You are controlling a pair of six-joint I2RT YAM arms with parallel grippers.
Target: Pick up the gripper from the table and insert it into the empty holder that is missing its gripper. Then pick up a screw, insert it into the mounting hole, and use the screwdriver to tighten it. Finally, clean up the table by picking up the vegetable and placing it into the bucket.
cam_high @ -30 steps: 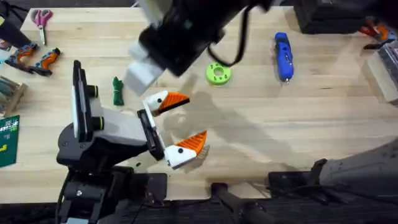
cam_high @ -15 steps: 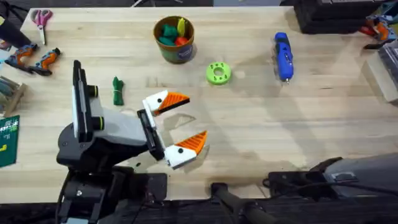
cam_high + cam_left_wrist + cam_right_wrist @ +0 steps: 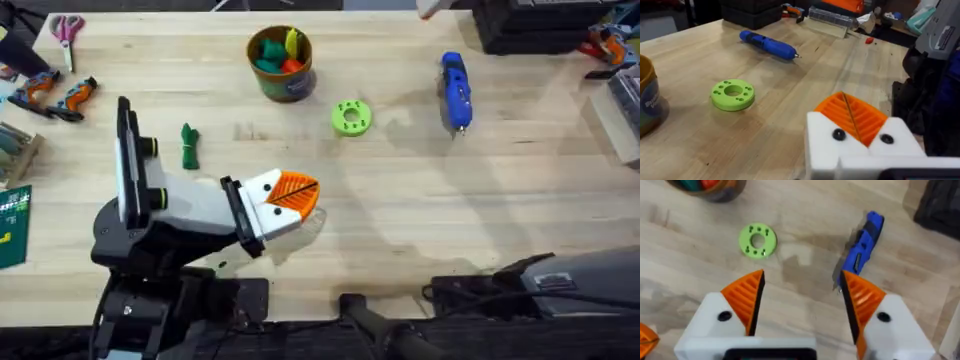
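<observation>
While scanning down over the table (image 3: 420, 220), note the left gripper (image 3: 285, 198) raised over the middle, clamped shut, orange pads (image 3: 852, 116) pressed together with nothing between them. Over to the right gripper (image 3: 802, 302): spread wide, empty, poised above bare wood with the blue screwdriver (image 3: 862, 245) just beyond one finger and the green disc (image 3: 757, 241) off beyond the other. Find that screwdriver lying flat toward the far right of the table, well apart from everything else. Spot the vegetable (image 3: 189, 146) lying beside the left arm, well short of the bucket (image 3: 283, 88), upright at the far middle with teal, orange and yellow toy pieces (image 3: 275, 50) inside. Judging from this, nothing in hand on either side, every step open. Now for the risks: coming down on the screwdriver off-centre could roll the round body out from between the fingers, or let it droop tip-down on the lift. Reaching for the vegetable with closed fingers would only shove it along the wood. Could also clip the green disc, sitting between bucket and screwdriver, on any sweep across. Worth watching both arms too: crossing the middle together risks a bump.
</observation>
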